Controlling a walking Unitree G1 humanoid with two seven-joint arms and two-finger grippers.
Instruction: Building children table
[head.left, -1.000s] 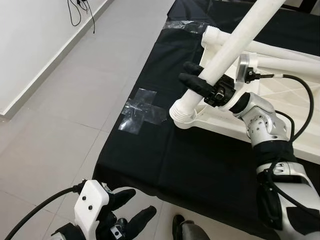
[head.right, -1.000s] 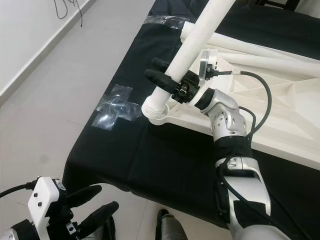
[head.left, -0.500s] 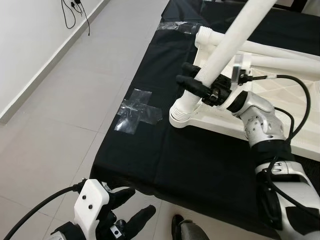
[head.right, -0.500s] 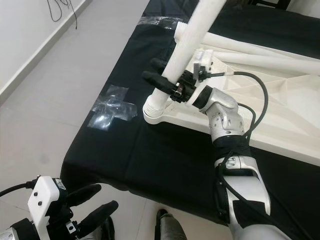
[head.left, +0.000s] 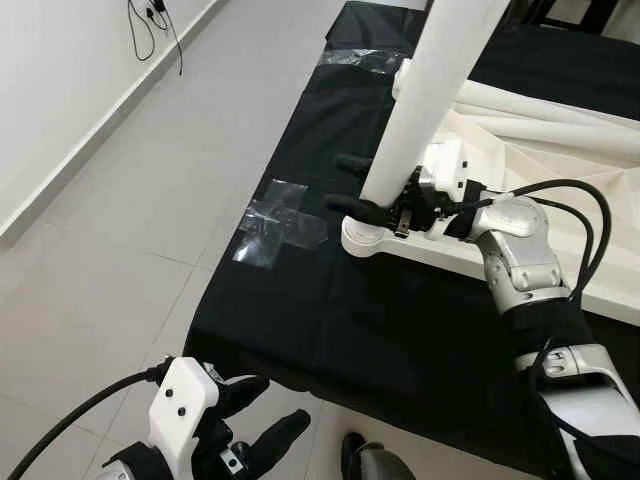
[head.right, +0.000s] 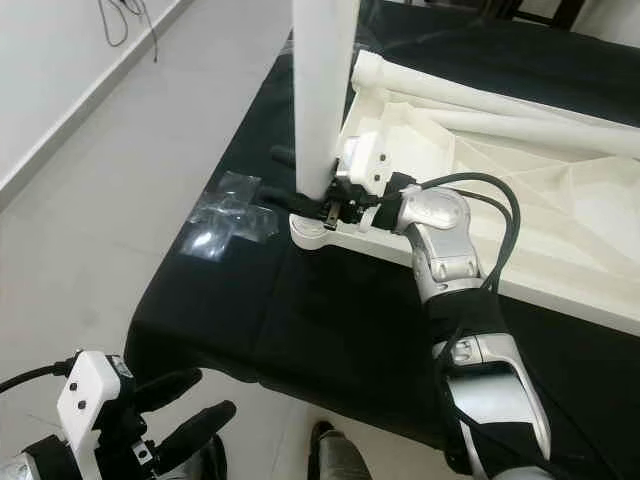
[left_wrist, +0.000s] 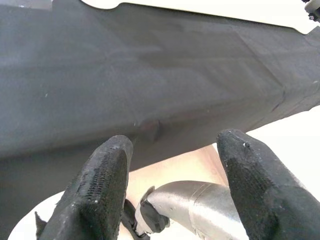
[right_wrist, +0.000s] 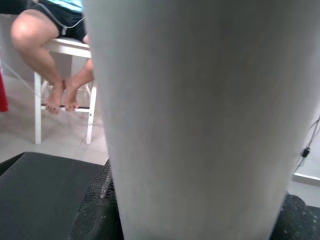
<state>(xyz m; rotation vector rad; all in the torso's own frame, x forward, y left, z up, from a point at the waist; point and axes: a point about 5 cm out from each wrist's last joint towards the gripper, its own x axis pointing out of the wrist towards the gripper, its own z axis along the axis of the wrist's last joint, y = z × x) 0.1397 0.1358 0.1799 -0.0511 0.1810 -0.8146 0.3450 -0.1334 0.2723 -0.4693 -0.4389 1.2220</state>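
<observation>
Presently, by item:
Right gripper: fingers closed around the white table leg, low on its shaft.
Table leg: near upright, foot in the corner socket of the upturned white tabletop.
Tabletop: lies on the black cloth, spare legs resting across it.
Left gripper: fingers spread, holding nothing, low beside the cloth's near edge.
Clear tape: stuck on the black cloth.

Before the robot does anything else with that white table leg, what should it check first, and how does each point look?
1. Right gripper clamped on the table leg: ok.
2. Leg standing upright: ok.
3. Leg's foot at the corner socket of the upturned tabletop: ok.
4. Leg fully seated in the socket: cannot tell.
5. Left gripper open, hanging off the black cloth: ok.
</observation>
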